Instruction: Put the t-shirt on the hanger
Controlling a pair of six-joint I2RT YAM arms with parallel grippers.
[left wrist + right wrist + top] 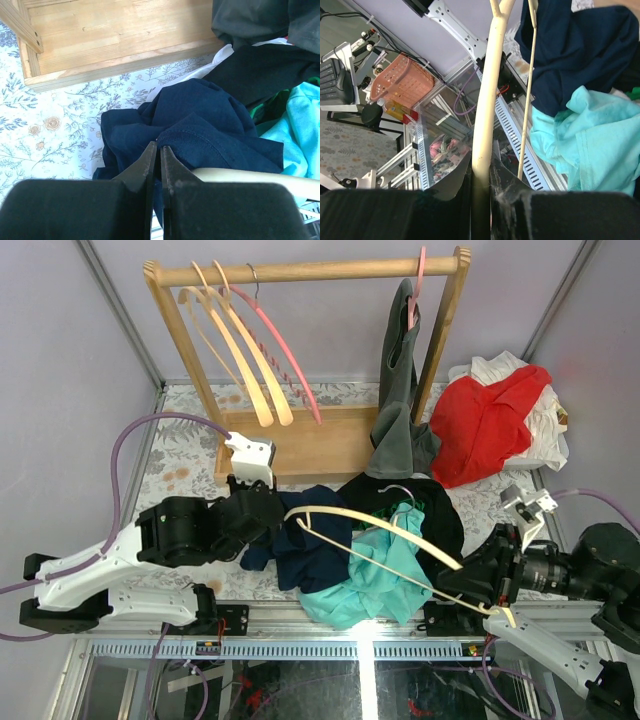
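Right gripper [481, 172]: clamped on one arm of the hanger [400, 532], well in front of the wooden rack [300, 445], towards its right.
Hanger: held slanting over the heaped clothes in front of the rack.
Teal garment [365, 590]: bunched under the hanger, in front of the rack.
T-shirt [200, 125]: crumpled on the table just in front of the rack's base.
Left gripper [156, 150]: pinched tight on a fold of the t-shirt, in front of the rack's base.
Black garment [440, 515]: spread before the rack's right end.
Grey-green top [400, 390]: hung from the rack's rail.

Hanger [390, 529] end on t-shirt [300, 560], near table [190, 465] edge — rack [300, 445] behind, 1 garment [400, 390] hung.
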